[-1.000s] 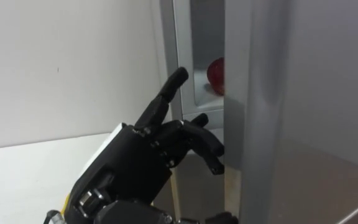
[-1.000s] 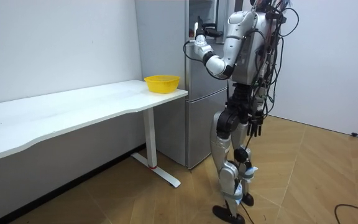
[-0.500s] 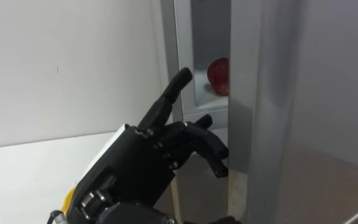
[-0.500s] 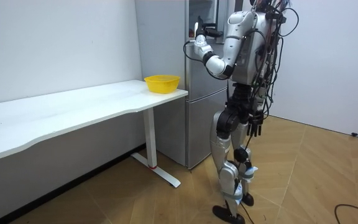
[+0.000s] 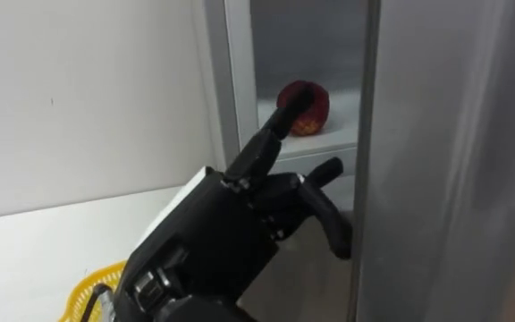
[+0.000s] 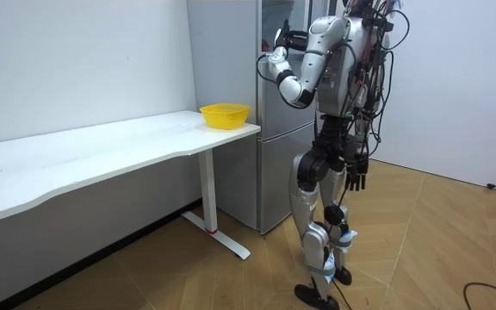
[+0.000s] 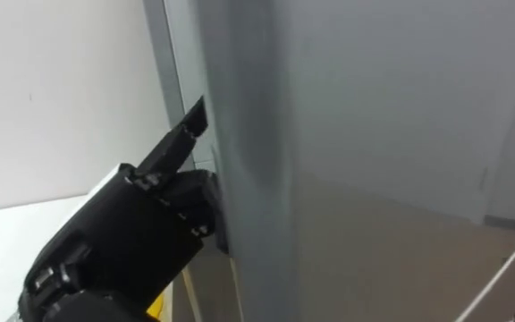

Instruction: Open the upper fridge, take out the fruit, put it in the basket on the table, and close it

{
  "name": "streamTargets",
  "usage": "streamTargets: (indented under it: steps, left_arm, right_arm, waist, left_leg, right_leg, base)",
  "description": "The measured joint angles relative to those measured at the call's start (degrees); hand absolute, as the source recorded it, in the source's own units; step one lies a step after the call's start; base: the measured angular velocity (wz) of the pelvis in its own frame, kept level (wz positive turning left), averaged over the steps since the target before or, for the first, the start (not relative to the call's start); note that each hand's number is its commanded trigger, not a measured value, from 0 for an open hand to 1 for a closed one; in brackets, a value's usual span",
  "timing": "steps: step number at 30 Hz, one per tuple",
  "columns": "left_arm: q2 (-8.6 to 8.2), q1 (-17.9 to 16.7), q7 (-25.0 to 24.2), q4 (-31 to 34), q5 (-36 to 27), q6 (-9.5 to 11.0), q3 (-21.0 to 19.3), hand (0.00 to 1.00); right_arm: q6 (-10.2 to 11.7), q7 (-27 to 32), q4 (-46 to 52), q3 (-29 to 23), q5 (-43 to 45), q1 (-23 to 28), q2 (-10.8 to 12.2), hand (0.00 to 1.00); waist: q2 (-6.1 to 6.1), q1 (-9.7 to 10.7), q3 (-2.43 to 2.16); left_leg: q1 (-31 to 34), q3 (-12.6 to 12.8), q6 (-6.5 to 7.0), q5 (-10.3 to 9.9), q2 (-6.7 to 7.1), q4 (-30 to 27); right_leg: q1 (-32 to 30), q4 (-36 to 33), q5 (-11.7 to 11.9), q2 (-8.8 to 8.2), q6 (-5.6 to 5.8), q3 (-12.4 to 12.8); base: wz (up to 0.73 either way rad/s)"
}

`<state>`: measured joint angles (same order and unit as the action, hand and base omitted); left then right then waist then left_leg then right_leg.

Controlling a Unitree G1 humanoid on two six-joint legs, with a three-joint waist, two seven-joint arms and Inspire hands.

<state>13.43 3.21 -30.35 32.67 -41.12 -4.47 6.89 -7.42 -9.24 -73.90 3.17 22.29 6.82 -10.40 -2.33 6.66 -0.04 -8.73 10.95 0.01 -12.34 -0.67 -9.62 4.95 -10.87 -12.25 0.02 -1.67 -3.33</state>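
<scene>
Red fruit (image 5: 304, 108), apple-like, sits on the upper fridge shelf (image 5: 342, 132), behind the part-open fridge door (image 5: 445, 161). Left hand (image 5: 231, 224): one finger straight, its tip in line with the fruit, contact unclear; the others curl round the door's edge, presumably hooked there to swing it wider for access. Right hand (image 6: 356, 176) hangs by the hip, state cannot be told. Fruit not yet grasped

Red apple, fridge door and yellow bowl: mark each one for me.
red apple (image 5: 316, 109), left eye view, its right half.
fridge door (image 5: 445, 161), left eye view, its grey face.
yellow bowl (image 6: 225, 115), room view, its side wall.
</scene>
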Motion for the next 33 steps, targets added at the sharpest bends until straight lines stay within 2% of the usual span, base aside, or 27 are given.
streamTargets:
  steps: [3, 8, 17, 26, 33]
  left_arm:
    - [0.07, 0.0, -0.6, 0.0, -1.0, 0.4, 0.2, 0.0]
    - [0.06, 0.0, -1.4, 0.0, -2.1, 0.4, 0.3, 0.0]
    - [0.14, 0.0, -1.9, 0.0, -2.0, 0.3, 0.6, 0.0]
    - [0.02, 0.5, -1.8, 0.0, -2.2, 0.8, 2.9, 0.0]
    - [-0.03, 1.7, -1.8, 0.1, -2.3, 0.8, 3.5, 0.0]
  right_arm:
    - [0.5, 0.6, 0.1, 0.0, 0.0, 0.0, 0.1, 0.0]
    - [0.6, 1.1, 0.2, 0.0, 0.0, 0.0, 0.1, 0.0]
    - [0.4, 1.0, 0.3, -0.8, 0.0, 0.0, 0.0, 0.0]
    - [0.6, 1.0, 0.4, -1.0, -1.9, -0.2, 0.0, 0.0]
    - [0.6, 1.0, 0.5, -1.0, -2.3, -0.4, 0.0, 0.0]
  waist:
    - [0.04, 1.4, 0.02]
    - [0.08, 2.4, 0.13]
    - [0.14, 3.1, 0.24]
    - [0.37, 3.9, 0.21]
    - [0.38, 4.1, 0.17]
  left_leg:
    - [0.0, 0.2, -0.01, 0.0, -0.41, 0.1]
    - [-0.3, 1.5, -0.02, 0.0, -0.73, 0.1]
    - [-0.6, 1.7, -0.02, 0.0, -0.7, 0.1]
    - [-0.7, 1.9, -0.02, 0.0, -0.73, 0.1]
    - [-1.0, 3.2, -0.02, 0.0, -0.8, 0.1]
  right_leg:
    - [0.0, -0.1, 0.1, -0.02, -0.1, 0.2]
    - [-0.1, 0.0, 0.2, 0.24, -0.34, 1.0]
    - [-0.4, -0.1, 0.3, 0.31, -0.41, 1.8]
    - [-0.3, -0.2, 0.3, 0.5, -0.46, 2.1]
    - [-1.0, -0.7, 0.5, 1.16, -0.72, 4.4]
  base:
    - [-0.04]
    - [-0.1]
    - [-0.04]
    - [-0.01]
    - [-0.16]
